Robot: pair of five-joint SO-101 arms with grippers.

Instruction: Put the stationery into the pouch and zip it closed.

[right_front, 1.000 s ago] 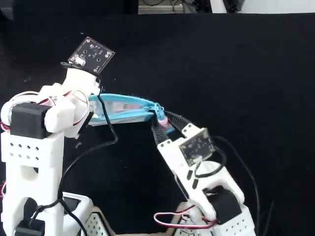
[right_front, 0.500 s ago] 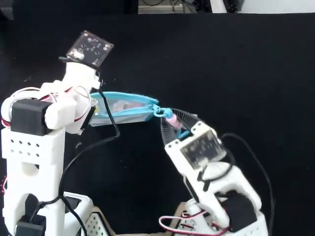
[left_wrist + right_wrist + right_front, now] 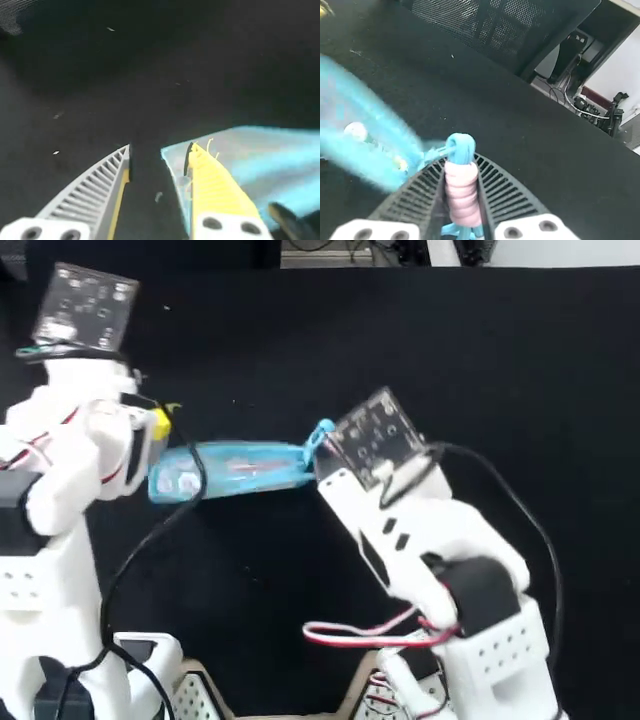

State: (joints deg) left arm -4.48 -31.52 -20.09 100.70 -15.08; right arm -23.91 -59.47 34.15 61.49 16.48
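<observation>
Surface: black desk [image 3: 520,360] under both my arms, with a mesh chair back [image 3: 505,25] and cables [image 3: 560,95] beyond its far edge.
Pouch: the light-blue see-through pouch [image 3: 240,468] stretches between my two arms, one end by my left arm and the other at my right. I cannot tell whether it hangs lifted or lies on the desk.
Stationery: pinkish stationery [image 3: 245,466] shows through the pouch wall, so I judge it is already inside.
Left: my left fingers [image 3: 205,175] stand apart. The pouch's corner pokes out under the yellow one into the gap, not pinched.
Right: my right fingers [image 3: 492,182] are closed on the zipper pull [image 3: 461,192], a pink coil topped with a blue knot.
Zip: the pull sits at the pouch's end farthest from my left arm, so the zip looks run all the way or nearly. Blur hides the teeth.
Progress: filling is done and zipping is at its finish, by my judgement.
Remaining: confirm the last stretch is shut, then let go of the pull.
</observation>
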